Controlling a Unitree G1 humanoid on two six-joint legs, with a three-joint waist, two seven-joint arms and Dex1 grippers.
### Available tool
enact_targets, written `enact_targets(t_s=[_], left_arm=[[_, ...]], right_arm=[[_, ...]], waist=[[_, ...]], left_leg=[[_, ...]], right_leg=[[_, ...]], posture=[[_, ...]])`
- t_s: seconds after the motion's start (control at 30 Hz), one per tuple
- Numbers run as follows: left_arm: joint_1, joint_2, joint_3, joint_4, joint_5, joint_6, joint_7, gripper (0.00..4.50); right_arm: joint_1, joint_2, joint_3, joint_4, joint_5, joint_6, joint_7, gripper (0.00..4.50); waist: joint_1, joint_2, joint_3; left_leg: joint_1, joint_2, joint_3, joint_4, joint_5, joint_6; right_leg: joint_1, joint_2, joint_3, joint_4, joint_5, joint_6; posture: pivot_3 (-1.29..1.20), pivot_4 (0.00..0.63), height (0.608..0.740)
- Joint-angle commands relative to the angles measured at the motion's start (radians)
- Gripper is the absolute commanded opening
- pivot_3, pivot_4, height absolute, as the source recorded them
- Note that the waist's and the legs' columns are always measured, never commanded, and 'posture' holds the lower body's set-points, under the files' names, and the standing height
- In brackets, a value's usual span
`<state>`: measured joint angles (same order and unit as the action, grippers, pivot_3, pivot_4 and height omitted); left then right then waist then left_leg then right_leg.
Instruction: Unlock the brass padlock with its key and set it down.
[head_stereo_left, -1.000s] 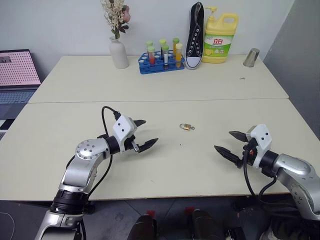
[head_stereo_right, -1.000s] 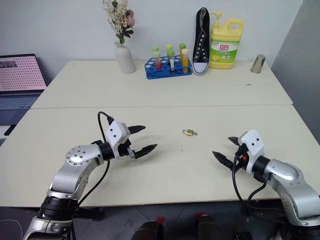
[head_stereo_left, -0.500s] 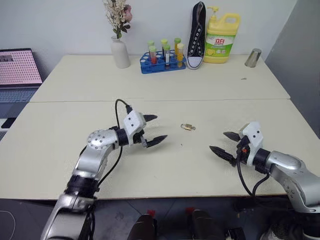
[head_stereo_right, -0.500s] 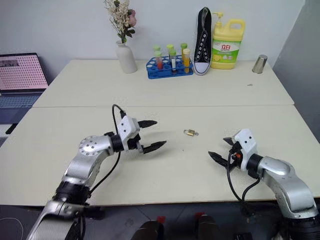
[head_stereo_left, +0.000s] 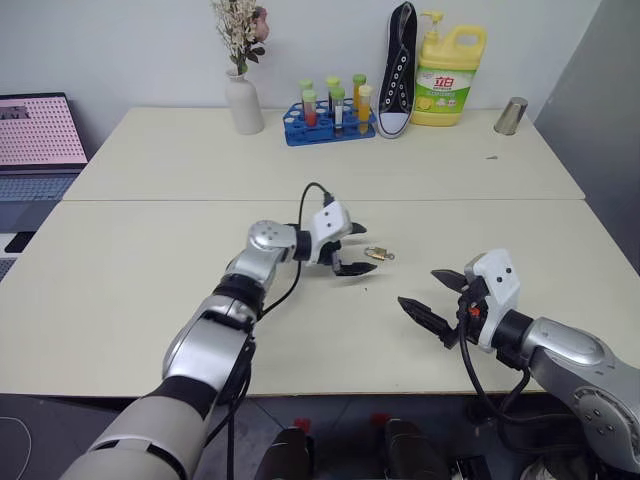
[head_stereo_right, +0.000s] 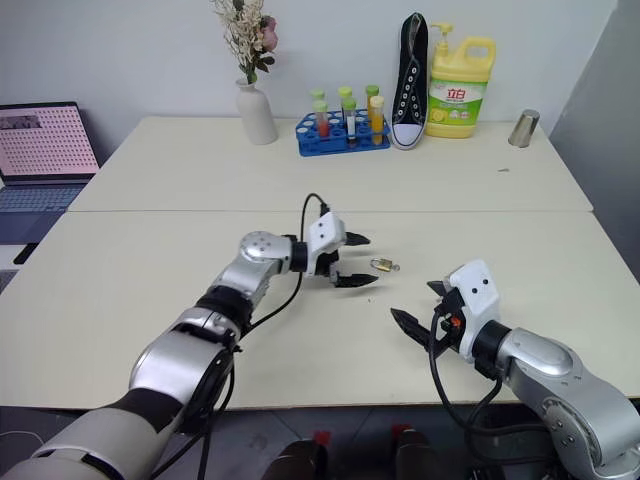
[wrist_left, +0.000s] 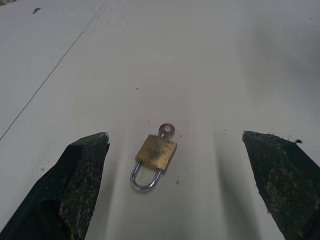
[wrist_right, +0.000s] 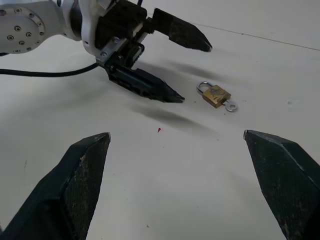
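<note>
Now we see the brass padlock (head_stereo_left: 376, 254) lying flat on the worktop (head_stereo_left: 150, 290) at frame centre, key (wrist_left: 166, 131) in its body. Our left tool (head_stereo_left: 352, 250) sits just left of it, jaws spread, touching nothing. Our right tool (head_stereo_left: 432, 297) hangs at lower right, also spread and empty.

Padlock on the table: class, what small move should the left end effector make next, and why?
Probably ease forward and close on the padlock. It lies flat on the table, untouched, key in it, just ahead of the open left end effector.
</note>
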<state>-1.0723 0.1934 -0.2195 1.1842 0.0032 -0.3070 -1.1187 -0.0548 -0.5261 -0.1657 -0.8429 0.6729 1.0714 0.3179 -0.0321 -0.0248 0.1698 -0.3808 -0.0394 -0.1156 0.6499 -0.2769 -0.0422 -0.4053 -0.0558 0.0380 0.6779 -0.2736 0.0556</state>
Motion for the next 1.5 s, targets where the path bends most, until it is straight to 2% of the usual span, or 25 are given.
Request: enact_targets(t_s=[0.03, 0.37, 0.57, 0.67, 1.07, 1.27, 1.5], left_arm=[[-0.039, -0.023, 0.004, 0.073, 0.046, -0.019, 0.033, 4.50], [-0.055, -0.079, 0.013, 0.145, 0.141, 0.034, 0.163, 4.50], [-0.059, -0.088, 0.021, 0.149, 0.163, 0.059, 0.163, 4.50], [-0.058, -0.089, 0.020, 0.150, 0.177, 0.071, 0.153, 3.91], [-0.048, -0.067, 0.000, 0.142, 0.227, 0.037, 0.127, 0.11], [-0.042, -0.046, 0.014, 0.129, 0.218, 0.005, 0.116, 0.08], [0.043, 0.119, 0.033, -0.007, 0.194, -0.195, 0.107, 0.08]], right_arm=[[0.013, 0.009, -0.053, -0.090, 0.056, 0.060, -0.058, 4.48], [0.046, 0.023, -0.142, -0.164, 0.156, 0.138, -0.154, 4.48], [0.063, 0.017, -0.163, -0.175, 0.207, 0.143, -0.199, 4.48], [0.070, 0.014, -0.169, -0.172, 0.225, 0.136, -0.217, 4.50], [0.067, -0.022, -0.159, -0.147, 0.265, 0.108, -0.254, 4.50], [0.065, -0.036, -0.148, -0.137, 0.268, 0.094, -0.257, 4.50], [0.068, -0.094, -0.104, -0.136, 0.279, 0.066, -0.188, 4.50]], waist=[[-0.002, 0.000, 0.000], [0.002, -0.001, 0.000], [0.002, -0.001, 0.000], [0.002, -0.001, 0.000], [0.001, -0.001, -0.001], [-0.001, -0.001, -0.001], [-0.009, -0.001, -0.001]], left_leg=[[0.000, 0.000, 0.000, 0.000, 0.000, 0.000], [0.000, 0.000, -0.001, 0.000, 0.000, 0.000], [0.000, 0.000, -0.002, 0.000, 0.000, 0.000], [0.000, 0.000, -0.001, 0.000, 0.000, 0.000], [0.001, 0.000, -0.001, 0.000, 0.000, 0.000], [0.001, 0.000, -0.001, 0.000, 0.000, 0.000], [0.002, 0.001, -0.001, -0.001, 0.000, 0.000]], right_leg=[[0.000, 0.000, 0.000, 0.000, 0.000, 0.000], [0.000, 0.000, 0.000, 0.001, 0.000, 0.000], [0.000, 0.000, 0.000, 0.001, 0.000, 0.000], [0.000, 0.000, 0.000, 0.001, 0.000, 0.000], [0.000, 0.000, 0.000, 0.002, 0.000, 0.000], [0.000, 0.000, 0.000, 0.002, 0.000, 0.000], [0.000, 0.001, 0.001, 0.002, 0.000, 0.000]], posture=[[0.00, 0.150, 0.740], [0.00, 0.150, 0.740], [0.00, 0.150, 0.740], [0.00, 0.150, 0.740], [0.00, 0.150, 0.740], [0.00, 0.150, 0.740], [0.00, 0.150, 0.740]])
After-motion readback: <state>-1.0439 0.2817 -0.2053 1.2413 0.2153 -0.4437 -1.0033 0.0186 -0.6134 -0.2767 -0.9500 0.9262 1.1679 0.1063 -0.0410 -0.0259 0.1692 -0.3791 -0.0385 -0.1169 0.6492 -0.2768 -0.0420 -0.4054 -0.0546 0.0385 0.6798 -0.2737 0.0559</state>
